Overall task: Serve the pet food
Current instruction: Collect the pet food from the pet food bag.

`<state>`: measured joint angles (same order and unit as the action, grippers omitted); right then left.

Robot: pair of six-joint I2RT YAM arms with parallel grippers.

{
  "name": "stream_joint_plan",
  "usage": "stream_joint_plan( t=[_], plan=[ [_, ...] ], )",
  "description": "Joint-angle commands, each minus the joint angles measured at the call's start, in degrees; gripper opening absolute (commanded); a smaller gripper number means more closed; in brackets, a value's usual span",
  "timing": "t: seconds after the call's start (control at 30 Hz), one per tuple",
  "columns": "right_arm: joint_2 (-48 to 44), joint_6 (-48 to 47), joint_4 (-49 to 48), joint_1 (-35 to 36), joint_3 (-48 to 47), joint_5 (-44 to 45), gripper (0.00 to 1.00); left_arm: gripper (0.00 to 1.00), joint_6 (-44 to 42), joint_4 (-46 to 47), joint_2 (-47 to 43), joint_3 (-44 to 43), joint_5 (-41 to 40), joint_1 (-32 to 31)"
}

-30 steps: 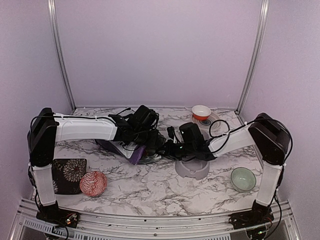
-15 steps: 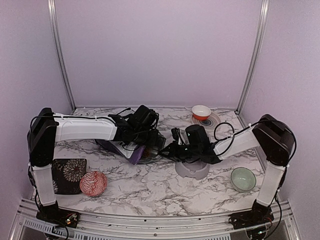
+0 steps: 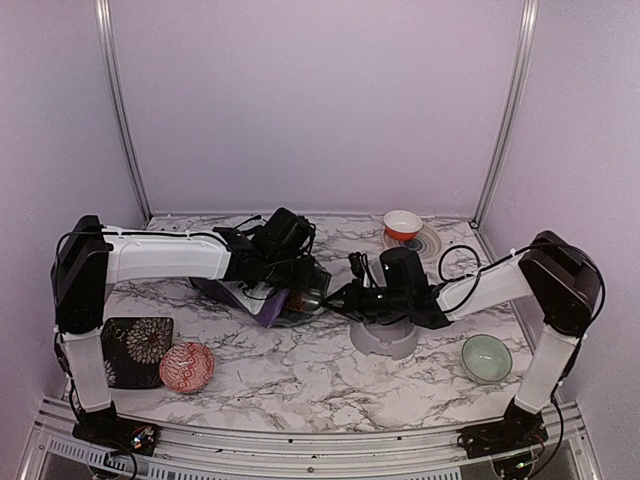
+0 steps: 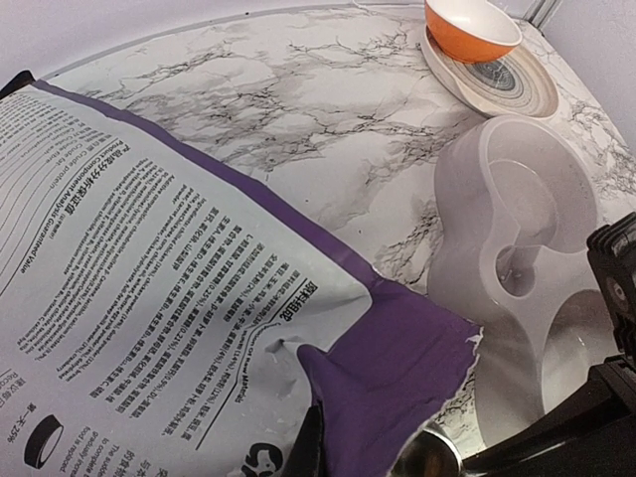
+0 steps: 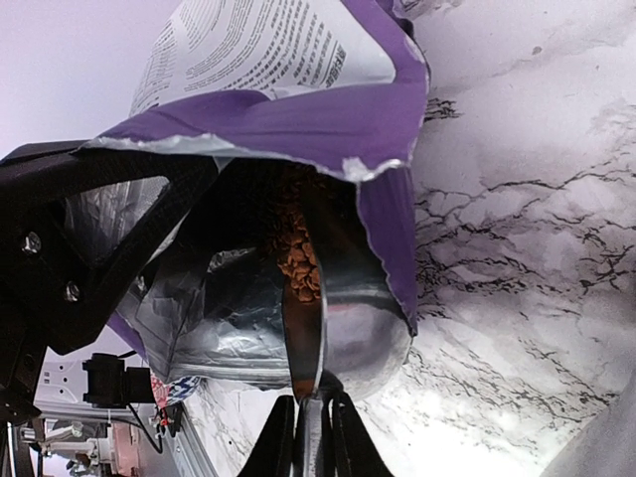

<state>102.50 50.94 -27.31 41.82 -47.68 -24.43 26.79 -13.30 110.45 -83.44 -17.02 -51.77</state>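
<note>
While lying on the table (image 3: pixel 300 370), bag (image 4: pixel 149 298): purple mouth lifted open, turned toward the feeder (image 4: pixel 517 229).
Left gripper (image 3: pixel 305 287): clamped tight on the bag's rim.
Right gripper (image 5: pixel 309 427): narrow, pinching the scoop (image 5: pixel 348 333) by its thin handle.
Scoop: metal, pushed inside the bag's mouth.
Kibble (image 5: pixel 298 258): brown heap in the bag, lying against the scoop (foil lining all around).
Feeder: grey, two wells, just beside the bag.
Back: orange bowl (image 4: pixel 472 25) on striped plate (image 4: pixel 517 89).
Front: red bowl (image 3: pixel 186 366) beside flowered plate (image 3: pixel 137 350) left, green bowl (image 3: pixel 487 357) right.
</note>
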Motion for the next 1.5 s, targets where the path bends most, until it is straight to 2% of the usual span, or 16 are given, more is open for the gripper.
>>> stream_joint_plan(
  t=[0.0, 0.93, 1.13, 1.47],
  plan=[
    [-2.1, -0.5, -1.4, -0.6, 0.5, 0.1, 0.0, 0.0, -0.2, 3.5, -4.1, 0.1, -1.2, 0.4],
    [-4.7, -1.1, -2.9, -1.0, 1.8, -1.4, 0.0, 0.0, -1.8, 4.5, -5.3, 0.5, -1.5, 3.0],
    [-5.1, 0.8, -10.0, -2.2, 4.6, -3.8, 0.0, 0.0, -2.0, 4.5, -6.3, 0.8, -1.3, 3.5],
    [-6.5, -0.2, -13.0, -5.6, 5.4, -10.4, 0.0, 0.0, -2.1, 4.5, -7.0, 0.7, -0.9, 4.3]
  ],
)
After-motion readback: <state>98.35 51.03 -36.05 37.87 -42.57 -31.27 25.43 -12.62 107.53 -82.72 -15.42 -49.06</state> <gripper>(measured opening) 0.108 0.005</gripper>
